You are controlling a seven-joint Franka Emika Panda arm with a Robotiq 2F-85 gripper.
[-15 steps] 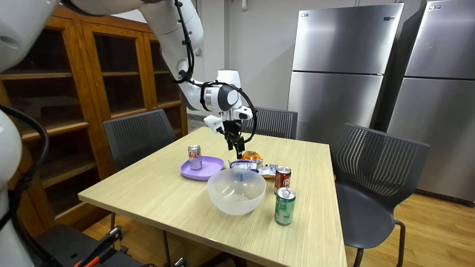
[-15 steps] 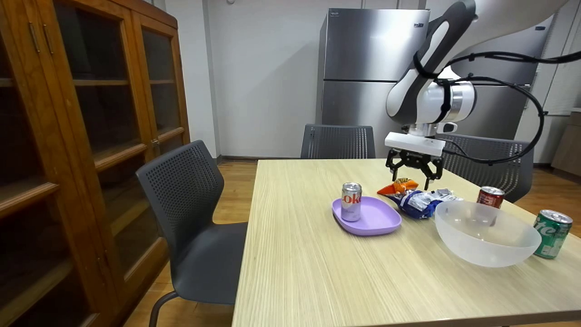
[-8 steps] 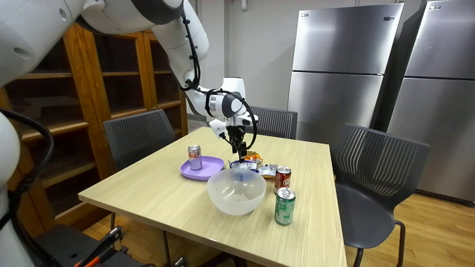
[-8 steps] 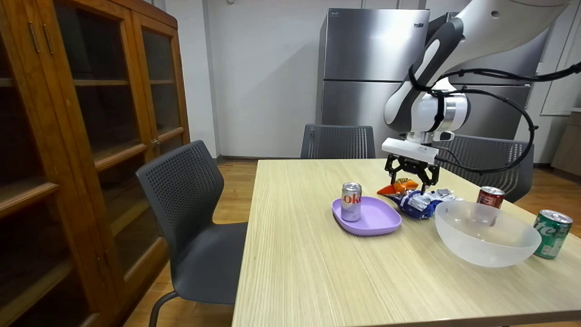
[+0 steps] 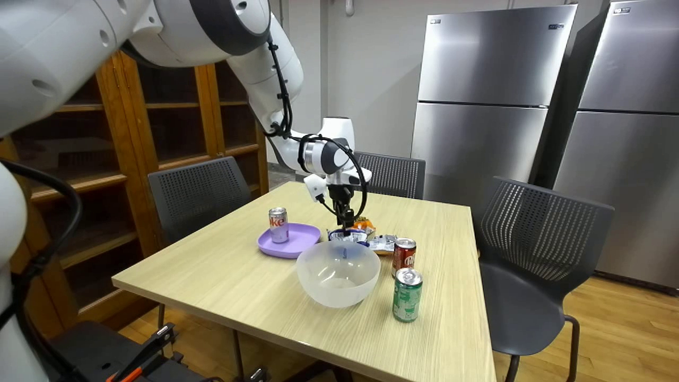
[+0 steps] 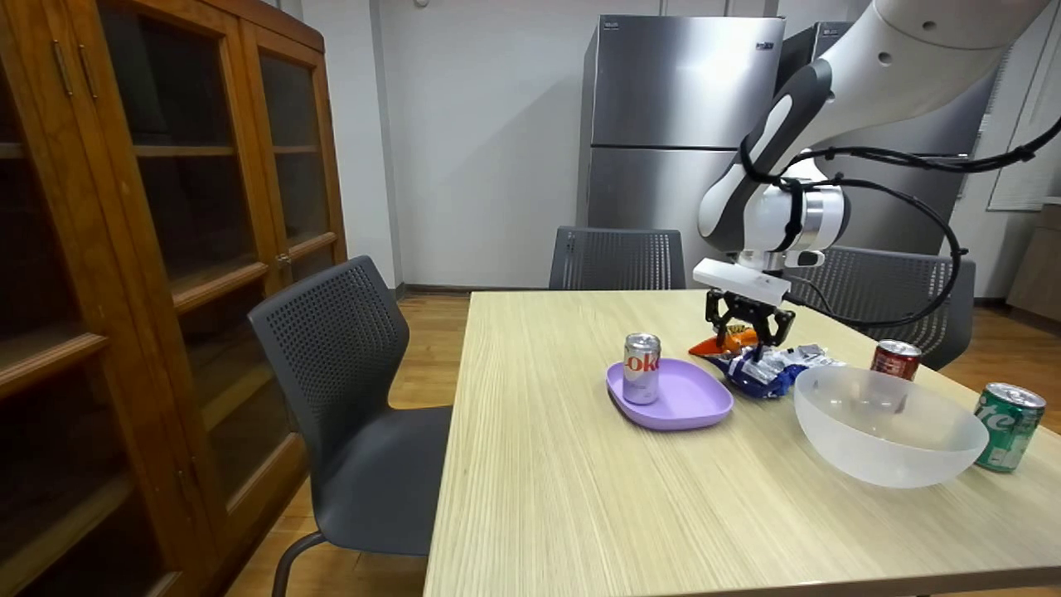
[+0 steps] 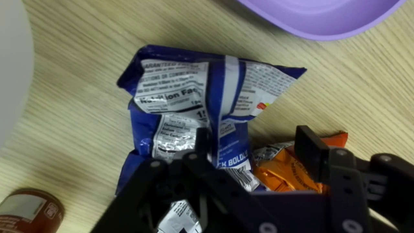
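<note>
My gripper (image 7: pixel 255 142) is open, with nothing held between its fingers. It hangs low over a heap of snack bags, pointing down, in both exterior views (image 5: pixel 346 229) (image 6: pixel 739 351). A blue and silver bag (image 7: pixel 181 84) lies back side up; the left finger in the wrist view overlaps it. An orange bag (image 7: pixel 281 171) lies partly between the fingers, and the right finger covers part of it. Whether the fingertips touch the bags I cannot tell. Another silver bag (image 5: pixel 383 243) lies beside the blue one; a silver bag part shows below the left finger (image 7: pixel 181 216).
A purple plate (image 6: pixel 688 406) with an upright Coke can (image 6: pixel 641 369) stands beside the bags. A frosted bowl (image 5: pixel 338 281), a dark red can (image 5: pixel 404 257) and a green can (image 5: pixel 407 298) stand on the wooden table (image 5: pixel 238 281). Chairs (image 5: pixel 541 254) surround it.
The arm has come down, bringing the gripper from above the bags to their level. It has shifted a little left in an exterior view, where its fingertips look closer together. The bags look unmoved.
</note>
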